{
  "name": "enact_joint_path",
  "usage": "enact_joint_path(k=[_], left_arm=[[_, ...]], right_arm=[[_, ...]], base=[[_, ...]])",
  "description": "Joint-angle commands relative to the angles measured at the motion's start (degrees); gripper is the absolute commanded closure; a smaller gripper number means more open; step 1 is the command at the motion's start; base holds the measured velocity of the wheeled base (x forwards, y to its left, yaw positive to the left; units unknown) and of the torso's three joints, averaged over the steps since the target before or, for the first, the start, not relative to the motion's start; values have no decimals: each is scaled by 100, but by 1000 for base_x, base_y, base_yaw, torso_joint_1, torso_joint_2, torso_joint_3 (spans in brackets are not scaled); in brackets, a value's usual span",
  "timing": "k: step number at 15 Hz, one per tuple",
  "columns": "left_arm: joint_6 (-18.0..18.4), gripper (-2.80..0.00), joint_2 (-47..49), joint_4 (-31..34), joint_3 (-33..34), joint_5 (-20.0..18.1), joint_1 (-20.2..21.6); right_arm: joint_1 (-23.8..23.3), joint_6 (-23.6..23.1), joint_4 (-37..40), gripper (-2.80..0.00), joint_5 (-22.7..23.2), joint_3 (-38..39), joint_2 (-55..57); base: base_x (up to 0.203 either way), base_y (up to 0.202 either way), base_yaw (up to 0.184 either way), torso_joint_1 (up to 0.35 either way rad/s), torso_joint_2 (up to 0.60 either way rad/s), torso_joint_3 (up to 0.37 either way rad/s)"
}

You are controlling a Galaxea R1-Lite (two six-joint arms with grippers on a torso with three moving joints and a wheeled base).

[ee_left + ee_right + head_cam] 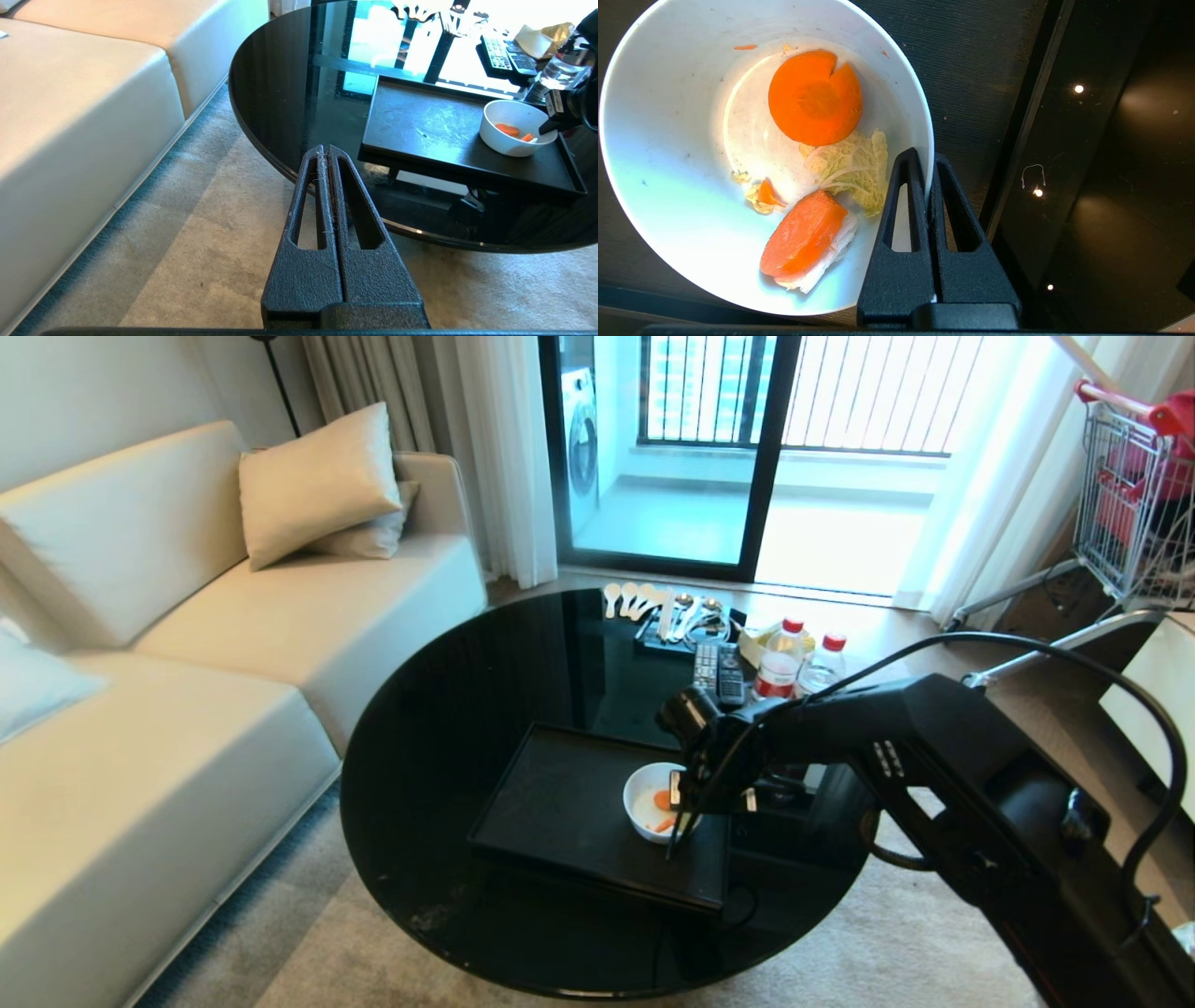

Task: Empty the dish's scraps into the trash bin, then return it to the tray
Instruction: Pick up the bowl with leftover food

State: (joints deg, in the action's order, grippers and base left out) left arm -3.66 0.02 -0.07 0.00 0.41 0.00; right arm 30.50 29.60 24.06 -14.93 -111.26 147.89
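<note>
Right wrist view: right hand (926, 161) clamped on the dish (668, 140) rim, dish sitting on the tray (560, 803), scraps (815, 98) inside. Grab step done I'd say; next, a level lift.

right pincer (927, 156) clamped on bowl (668, 140) rim | carrot slices (815, 98), cabbage bits inside | bowl on tray (990, 60)
</note>
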Motion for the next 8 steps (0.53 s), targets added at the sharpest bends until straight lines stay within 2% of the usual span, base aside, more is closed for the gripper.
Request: enact_joint_path(k=[1, 4, 8], left_arm=[[-3, 0, -2, -1, 0, 2, 0], [-3, 0, -2, -1, 0, 2, 1], [-3, 0, -2, -1, 0, 2, 3]], right_arm=[[0, 77, 19, 0, -18, -1, -49], [-30, 329, 77, 0, -18, 13, -266], [-173, 959, 407, 0, -18, 38, -641]], base=[[0, 0, 0, 0, 0, 0], [0, 0, 0, 0, 0, 0], [0, 0, 0, 0, 0, 0]])
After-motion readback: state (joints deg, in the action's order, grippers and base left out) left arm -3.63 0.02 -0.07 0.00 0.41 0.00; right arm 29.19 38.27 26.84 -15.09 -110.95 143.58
